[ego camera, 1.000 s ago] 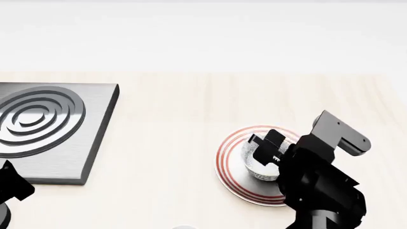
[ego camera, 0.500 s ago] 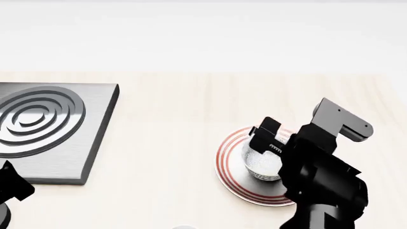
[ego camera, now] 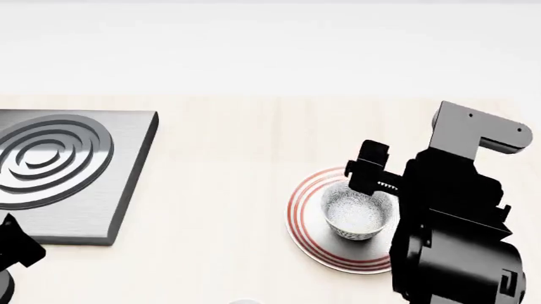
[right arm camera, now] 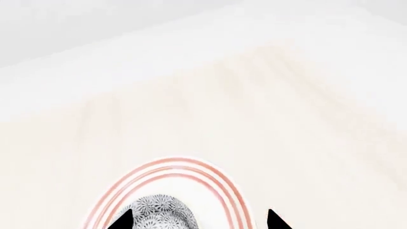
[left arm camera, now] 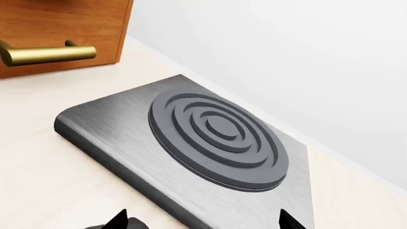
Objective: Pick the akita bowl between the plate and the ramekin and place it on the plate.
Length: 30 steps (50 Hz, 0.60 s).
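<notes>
The speckled akita bowl [ego camera: 359,214] stands upright on the white, red-ringed plate [ego camera: 301,204], right of the counter's middle. My right gripper [ego camera: 372,177] hangs open well above the plate, to the right of the bowl, touching nothing. In the right wrist view the akita bowl [right arm camera: 159,213] and the plate [right arm camera: 210,179] lie below the right gripper [right arm camera: 197,222], whose tips stand wide apart. My left gripper [left arm camera: 202,222] is open and empty over the edge of a steel block, and shows as the left gripper [ego camera: 12,248] at the lower left. The ramekin is out of view.
A brushed-steel block with raised dark rings [ego camera: 76,190] lies at the left. In the left wrist view the steel block [left arm camera: 216,138] sits beside a wooden cabinet [left arm camera: 57,24] with a brass handle [left arm camera: 45,53]. A white wall runs behind the counter.
My right gripper has lifted off the bowl and drawn up and back, leaving the bowl standing on the plate. The left arm has not moved.
</notes>
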Motion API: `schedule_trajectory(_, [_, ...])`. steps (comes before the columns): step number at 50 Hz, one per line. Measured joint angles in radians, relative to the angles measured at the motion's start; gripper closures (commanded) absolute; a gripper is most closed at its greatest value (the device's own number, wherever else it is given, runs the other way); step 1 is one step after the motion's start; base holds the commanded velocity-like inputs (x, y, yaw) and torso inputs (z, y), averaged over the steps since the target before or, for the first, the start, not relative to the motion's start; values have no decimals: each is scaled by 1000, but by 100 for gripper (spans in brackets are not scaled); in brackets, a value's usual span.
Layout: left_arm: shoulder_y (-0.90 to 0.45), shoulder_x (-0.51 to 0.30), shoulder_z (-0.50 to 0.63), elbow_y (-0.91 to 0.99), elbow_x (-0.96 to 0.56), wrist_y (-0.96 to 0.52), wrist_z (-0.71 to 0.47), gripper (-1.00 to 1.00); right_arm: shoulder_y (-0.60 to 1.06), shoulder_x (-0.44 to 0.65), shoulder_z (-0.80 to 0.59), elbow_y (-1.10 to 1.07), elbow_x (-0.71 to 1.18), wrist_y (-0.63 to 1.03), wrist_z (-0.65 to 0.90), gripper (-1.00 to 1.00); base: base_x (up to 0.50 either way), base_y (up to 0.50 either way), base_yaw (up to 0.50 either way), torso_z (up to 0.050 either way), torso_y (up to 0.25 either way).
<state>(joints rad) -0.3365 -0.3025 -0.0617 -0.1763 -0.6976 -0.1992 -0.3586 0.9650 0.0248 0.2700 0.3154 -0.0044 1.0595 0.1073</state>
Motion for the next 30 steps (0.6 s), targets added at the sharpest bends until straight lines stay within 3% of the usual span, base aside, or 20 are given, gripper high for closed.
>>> schedule_trajectory(14, [-2,-2,2,-4,-2,2,-1,-100,-214,11,-109,-405,30,71,-5,-100,0,0,0,0,0])
schedule_trajectory(30, [-3,-3,3,-4,-6,3,-5,-100,-434,35,-213,-681,13,32,47,-100,0,0,0,0,0])
